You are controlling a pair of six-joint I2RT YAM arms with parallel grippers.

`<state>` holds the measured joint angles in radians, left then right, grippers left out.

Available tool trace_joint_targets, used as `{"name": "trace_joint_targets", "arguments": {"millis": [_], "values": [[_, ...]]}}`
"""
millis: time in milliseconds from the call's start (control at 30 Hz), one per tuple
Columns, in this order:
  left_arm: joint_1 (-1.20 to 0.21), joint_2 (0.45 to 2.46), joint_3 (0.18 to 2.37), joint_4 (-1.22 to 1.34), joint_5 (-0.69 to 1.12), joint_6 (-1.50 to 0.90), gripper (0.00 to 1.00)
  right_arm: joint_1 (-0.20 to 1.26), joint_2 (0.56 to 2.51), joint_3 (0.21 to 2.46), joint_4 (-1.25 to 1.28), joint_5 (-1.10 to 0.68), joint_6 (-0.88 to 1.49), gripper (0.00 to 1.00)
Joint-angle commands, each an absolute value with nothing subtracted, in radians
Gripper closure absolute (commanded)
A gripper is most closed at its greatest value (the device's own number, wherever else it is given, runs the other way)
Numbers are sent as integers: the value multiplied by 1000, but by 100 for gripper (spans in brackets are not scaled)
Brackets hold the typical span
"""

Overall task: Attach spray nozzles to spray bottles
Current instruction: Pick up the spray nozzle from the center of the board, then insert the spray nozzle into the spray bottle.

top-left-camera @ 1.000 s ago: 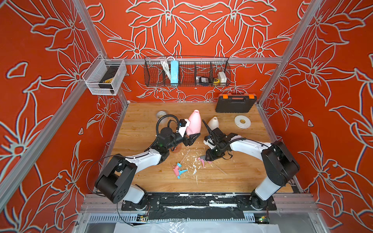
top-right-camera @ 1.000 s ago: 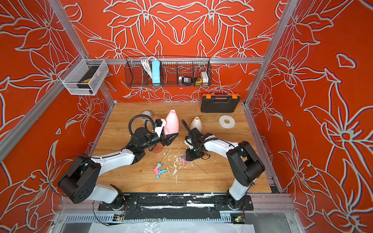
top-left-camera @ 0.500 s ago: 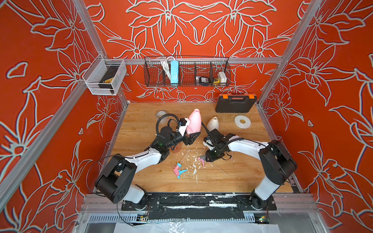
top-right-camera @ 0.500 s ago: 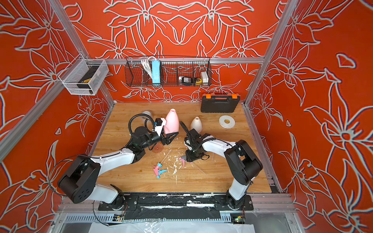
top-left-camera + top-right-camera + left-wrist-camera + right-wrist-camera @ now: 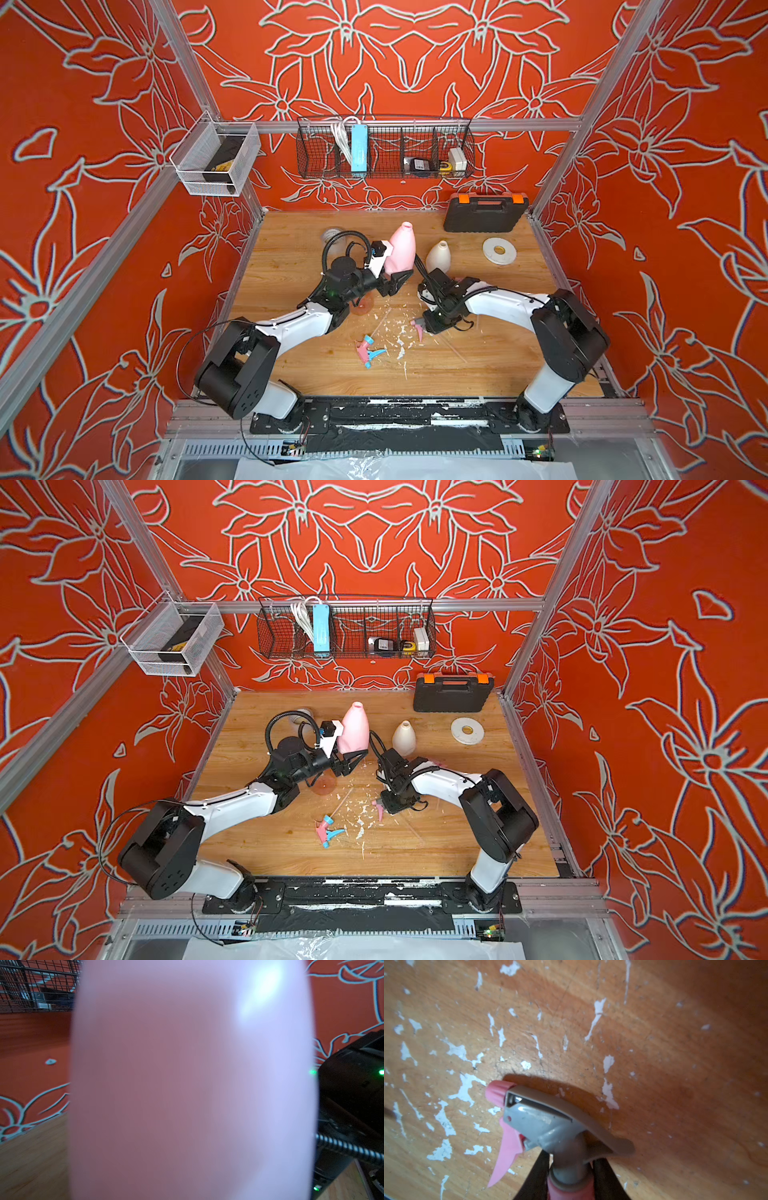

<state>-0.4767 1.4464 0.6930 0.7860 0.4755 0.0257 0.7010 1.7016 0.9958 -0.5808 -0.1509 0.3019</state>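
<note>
- Standing upright toward the back of the table (image 5: 519, 365), pink bottle (image 5: 402, 249), clamped low on its body by the left gripper (image 5: 398, 281), jaws partly spread.
- Just right of it, white bottle (image 5: 439, 257), upright and free.
- Lying under the left arm (image 5: 299, 322), clear orange bottle (image 5: 362, 305).
- Pinched at the neck by the nearly closed right gripper (image 5: 570, 1167), grey-topped nozzle (image 5: 542, 1122), close to the chipped wood at mid-table.
- Loose nearer the front edge, blue-trimmed nozzle (image 5: 369, 352).

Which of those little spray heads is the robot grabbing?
The pink plastic trigger nozzle with the grey top, between the jaws of the right gripper. The pink-and-blue nozzle lies untouched.
</note>
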Motion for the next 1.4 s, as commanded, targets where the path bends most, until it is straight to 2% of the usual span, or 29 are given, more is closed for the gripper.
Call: {"name": "trace_joint_targets", "arguments": {"millis": [0,333,533,700,833,967,1167,1367], "values": [[-471,1428,715,781,494,46,39,704,1725,983,-637,-21,349,73],[-471,1424,694,835,488,55,40,650,1545,986,-623,-37,420,82],[-471,1437,701,867,502,56,40,503,1342,1054,-646,-93,414,82],[-499,1490,731,893,581,57,42,368,1234,1227,-650,-87,371,82],[-571,1551,737,967,560,101,43,309,1261,1423,-557,-154,375,81],[-587,1643,783,1063,587,25,43,307,1310,1567,-394,-252,426,81],[-596,1738,846,1153,619,-25,43,321,1404,1660,-86,-461,578,81],[-601,1778,864,1184,637,-32,44,373,1482,1737,29,-551,597,80]]}}
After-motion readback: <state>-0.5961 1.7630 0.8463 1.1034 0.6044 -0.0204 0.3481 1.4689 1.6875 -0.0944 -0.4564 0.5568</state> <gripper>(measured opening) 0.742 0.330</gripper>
